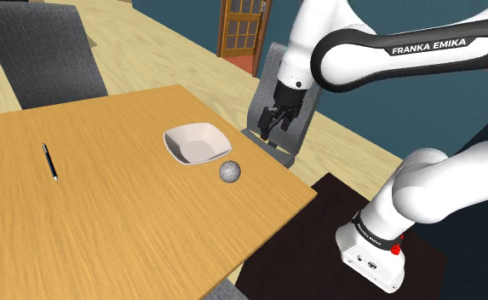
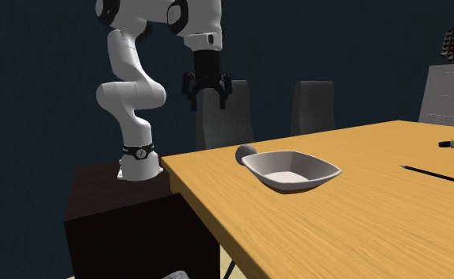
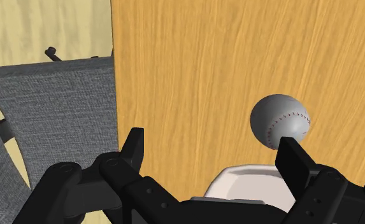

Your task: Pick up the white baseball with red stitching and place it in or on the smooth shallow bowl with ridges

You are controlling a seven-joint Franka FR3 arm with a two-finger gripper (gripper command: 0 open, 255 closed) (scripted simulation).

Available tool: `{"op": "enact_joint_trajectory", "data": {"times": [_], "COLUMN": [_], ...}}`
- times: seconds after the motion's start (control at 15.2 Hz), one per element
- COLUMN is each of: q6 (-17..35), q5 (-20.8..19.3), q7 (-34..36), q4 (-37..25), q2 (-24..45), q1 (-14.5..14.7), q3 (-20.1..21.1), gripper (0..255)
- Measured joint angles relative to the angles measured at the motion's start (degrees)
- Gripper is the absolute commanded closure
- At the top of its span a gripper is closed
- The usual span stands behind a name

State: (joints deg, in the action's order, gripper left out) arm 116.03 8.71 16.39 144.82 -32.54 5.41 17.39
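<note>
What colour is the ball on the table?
The ball is grey with red stitches, clearest in the wrist view.

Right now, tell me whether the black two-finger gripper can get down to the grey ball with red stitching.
Probably yes. The gripper hangs open above the edge of the wooden table, and nothing lies over the ball. The shallow white bowl sits close beside it, so the fingers may have little room there.
</note>
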Motion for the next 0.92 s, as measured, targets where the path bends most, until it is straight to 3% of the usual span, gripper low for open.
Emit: {"op": "enact_joint_trajectory", "data": {"times": [0.33,0.66,0.92], "q6": [8.6,16.5,20.1], "q5": [0.1,-3.0,-4.9], "q7": [6.1,13.4,15.4], "q4": [-0.5,-3.1,-3.1], "q2": [8.2,18.3,22.0], "q1": [0.4,-0.5,-1.1], "q3": [5.6,11.0,12.1], "gripper": [0,0,0]}}
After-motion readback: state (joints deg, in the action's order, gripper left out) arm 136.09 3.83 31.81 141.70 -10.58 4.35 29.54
